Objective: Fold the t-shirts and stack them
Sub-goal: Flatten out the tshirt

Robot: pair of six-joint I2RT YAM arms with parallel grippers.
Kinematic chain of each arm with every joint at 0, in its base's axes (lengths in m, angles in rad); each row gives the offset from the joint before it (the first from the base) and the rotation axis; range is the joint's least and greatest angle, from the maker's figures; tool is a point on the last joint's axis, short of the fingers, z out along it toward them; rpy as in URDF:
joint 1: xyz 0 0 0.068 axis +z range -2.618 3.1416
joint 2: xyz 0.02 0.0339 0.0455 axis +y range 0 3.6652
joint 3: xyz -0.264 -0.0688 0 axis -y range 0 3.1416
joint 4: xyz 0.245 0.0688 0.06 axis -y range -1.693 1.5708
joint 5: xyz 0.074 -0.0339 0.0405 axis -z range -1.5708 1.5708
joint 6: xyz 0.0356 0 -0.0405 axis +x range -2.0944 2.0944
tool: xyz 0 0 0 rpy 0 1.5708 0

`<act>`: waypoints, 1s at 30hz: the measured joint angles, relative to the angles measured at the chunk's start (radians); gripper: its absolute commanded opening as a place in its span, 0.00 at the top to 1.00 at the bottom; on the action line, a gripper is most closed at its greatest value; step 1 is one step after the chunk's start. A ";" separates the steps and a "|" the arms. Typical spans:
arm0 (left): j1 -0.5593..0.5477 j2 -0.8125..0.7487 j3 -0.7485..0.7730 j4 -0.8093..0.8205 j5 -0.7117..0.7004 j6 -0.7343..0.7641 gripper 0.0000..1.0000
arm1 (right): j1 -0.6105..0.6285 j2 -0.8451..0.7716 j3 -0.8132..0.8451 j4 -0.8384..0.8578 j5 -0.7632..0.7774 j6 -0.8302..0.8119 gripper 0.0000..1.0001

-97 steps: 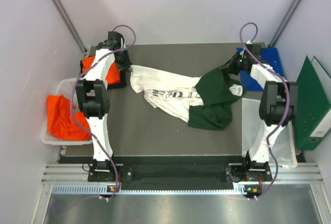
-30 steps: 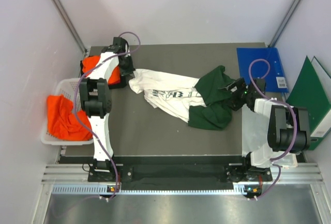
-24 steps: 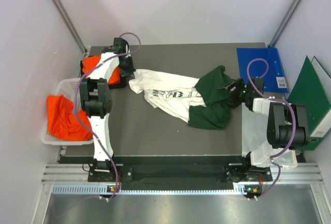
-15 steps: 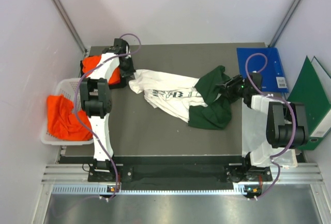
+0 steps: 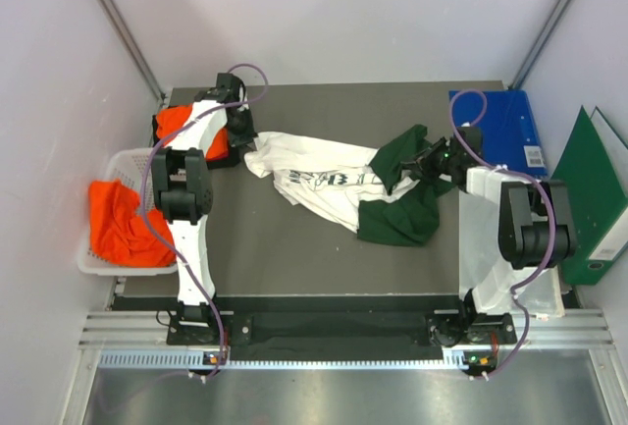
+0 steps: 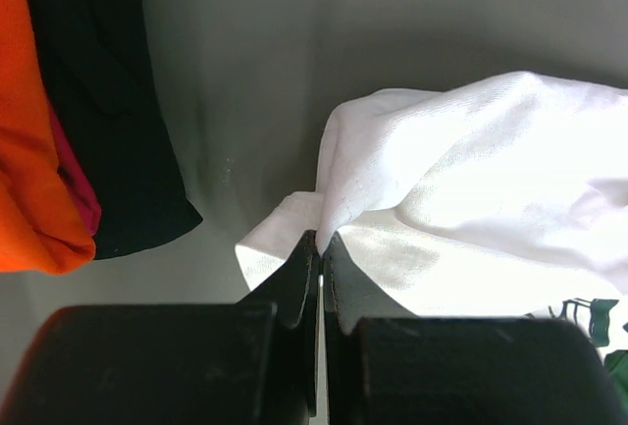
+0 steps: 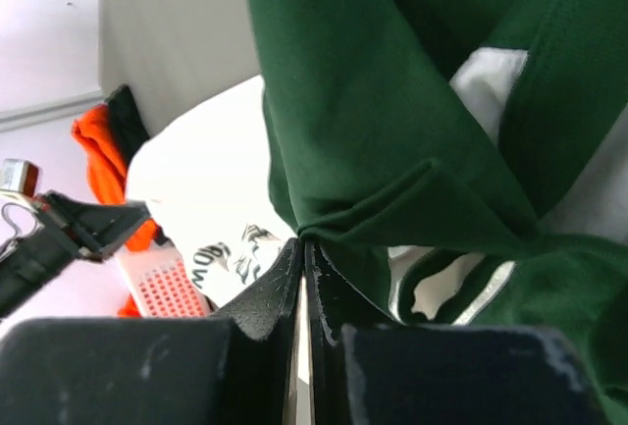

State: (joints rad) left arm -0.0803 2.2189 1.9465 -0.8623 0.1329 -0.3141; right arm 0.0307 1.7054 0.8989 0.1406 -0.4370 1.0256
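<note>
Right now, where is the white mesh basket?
In the top view, the white mesh basket sits on the table at its left edge, beside the left arm, holding a crumpled orange shirt.

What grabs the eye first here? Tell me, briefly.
The white and green t-shirt sprawls across the middle of the dark table, pinched at its white end by the left gripper and at a green fold by the right gripper. Next, the bright orange t-shirt heaped in the white basket at the table's left edge.
</note>
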 measured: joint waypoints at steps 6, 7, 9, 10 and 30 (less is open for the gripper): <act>0.000 0.000 0.000 -0.004 -0.001 0.001 1.00 | 0.007 0.006 0.046 -0.068 0.018 -0.040 1.00; 0.000 0.000 0.000 -0.004 -0.002 0.001 1.00 | 0.007 0.005 0.059 -0.082 0.022 -0.050 1.00; 0.000 0.000 0.000 -0.005 -0.004 0.002 1.00 | 0.007 0.003 0.079 -0.101 0.031 -0.066 1.00; 0.000 0.000 0.000 -0.005 -0.007 0.002 1.00 | 0.007 -0.001 0.085 -0.109 0.034 -0.072 1.00; 0.000 0.000 0.037 -0.014 -0.016 0.003 1.00 | -0.005 -0.089 0.148 -0.257 0.168 -0.217 0.97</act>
State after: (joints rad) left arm -0.0803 2.2189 1.9831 -0.8761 0.1173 -0.3107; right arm 0.0257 1.6161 1.0470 -0.1165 -0.2691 0.8089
